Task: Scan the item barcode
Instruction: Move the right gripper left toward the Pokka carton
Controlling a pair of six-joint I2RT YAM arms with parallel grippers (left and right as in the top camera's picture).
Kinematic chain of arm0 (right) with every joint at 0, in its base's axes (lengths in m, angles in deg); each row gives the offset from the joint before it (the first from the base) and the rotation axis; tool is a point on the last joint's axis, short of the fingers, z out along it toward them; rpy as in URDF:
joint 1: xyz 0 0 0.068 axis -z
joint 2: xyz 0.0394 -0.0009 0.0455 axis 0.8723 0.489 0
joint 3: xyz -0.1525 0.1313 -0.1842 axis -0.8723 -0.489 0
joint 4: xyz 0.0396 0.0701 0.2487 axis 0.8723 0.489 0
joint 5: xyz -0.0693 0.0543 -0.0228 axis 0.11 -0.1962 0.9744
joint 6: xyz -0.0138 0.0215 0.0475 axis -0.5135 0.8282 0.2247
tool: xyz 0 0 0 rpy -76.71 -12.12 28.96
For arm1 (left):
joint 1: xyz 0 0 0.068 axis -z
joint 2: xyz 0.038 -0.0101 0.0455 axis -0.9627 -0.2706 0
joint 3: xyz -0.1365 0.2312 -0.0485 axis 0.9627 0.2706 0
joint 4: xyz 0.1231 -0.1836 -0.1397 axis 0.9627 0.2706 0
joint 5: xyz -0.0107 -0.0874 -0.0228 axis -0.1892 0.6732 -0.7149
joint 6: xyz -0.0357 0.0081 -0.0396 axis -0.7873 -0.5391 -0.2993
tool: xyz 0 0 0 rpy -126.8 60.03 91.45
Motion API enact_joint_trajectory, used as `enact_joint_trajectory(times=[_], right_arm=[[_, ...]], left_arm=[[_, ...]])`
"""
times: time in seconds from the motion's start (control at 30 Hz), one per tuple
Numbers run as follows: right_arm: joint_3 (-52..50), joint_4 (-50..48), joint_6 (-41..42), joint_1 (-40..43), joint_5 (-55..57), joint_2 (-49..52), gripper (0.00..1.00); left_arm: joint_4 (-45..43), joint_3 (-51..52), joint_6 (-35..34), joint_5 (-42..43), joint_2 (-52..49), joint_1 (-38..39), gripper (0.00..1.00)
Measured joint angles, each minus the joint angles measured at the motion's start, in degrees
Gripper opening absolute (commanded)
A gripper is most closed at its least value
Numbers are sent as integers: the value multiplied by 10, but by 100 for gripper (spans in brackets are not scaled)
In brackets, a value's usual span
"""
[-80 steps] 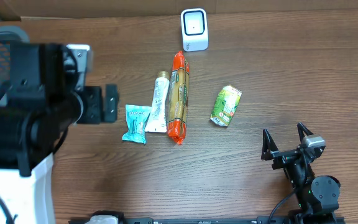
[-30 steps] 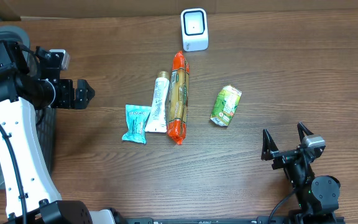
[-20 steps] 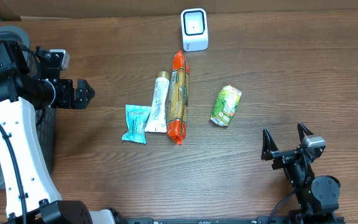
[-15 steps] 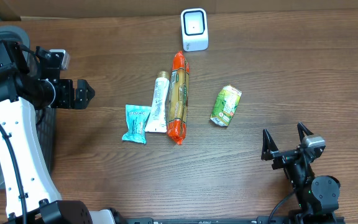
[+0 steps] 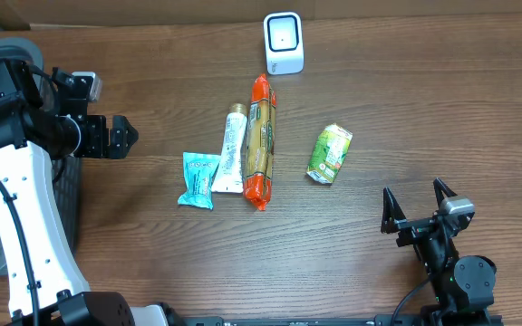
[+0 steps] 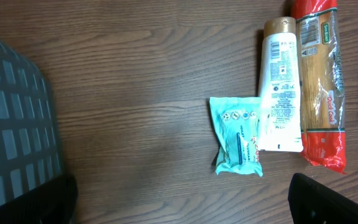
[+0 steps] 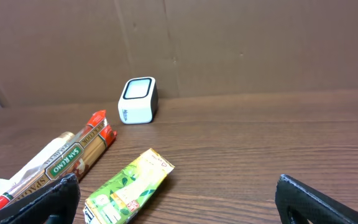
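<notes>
Change noted: the left arm, which loomed large under the overhead camera moments ago, has dropped back to the left edge of the tabletop (image 5: 424,109). It has held there for the last second, and nothing else has moved.
Left gripper (image 5: 123,137): jaws wide and empty, beside the basket (image 6: 11,124), well apart from the goods.
Right gripper (image 5: 413,204): jaws wide and empty, at the near right, facing the goods.
Items: four lie untouched mid-tabletop. The teal sachet (image 5: 198,179) touches the white tube (image 5: 232,149), the spaghetti packet (image 5: 260,140) lies alongside the tube, and the green packet (image 5: 330,154) sits apart to the right.
Scanner (image 5: 284,43): upright at the far edge, just beyond the spaghetti packet's end.
Barcode: one shows on the spaghetti packet's label; the tube's printed panel may carry one, unconfirmed.
Bearing on task: judged at the outset, with nothing lifted or presented. The left wrist view frames the sachet and tube, so a left-arm pick seems likeliest.
</notes>
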Motion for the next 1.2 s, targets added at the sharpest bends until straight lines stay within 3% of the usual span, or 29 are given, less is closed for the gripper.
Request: enact_joint_trajectory(times=[0.47,0.73,1.0,1.2], right_arm=[[0,1,0,0,-32,0,100],[49,92,13,0,-64,32,100],[218,159,13,0,-92,200,100],[428,294,15,-1,-126,407,100]], left_arm=[[0,0,0,0,0,0,100],[0,0,0,0,0,0,100],[0,0,0,2,0,0,100],[0,0,0,4,0,0,99]])
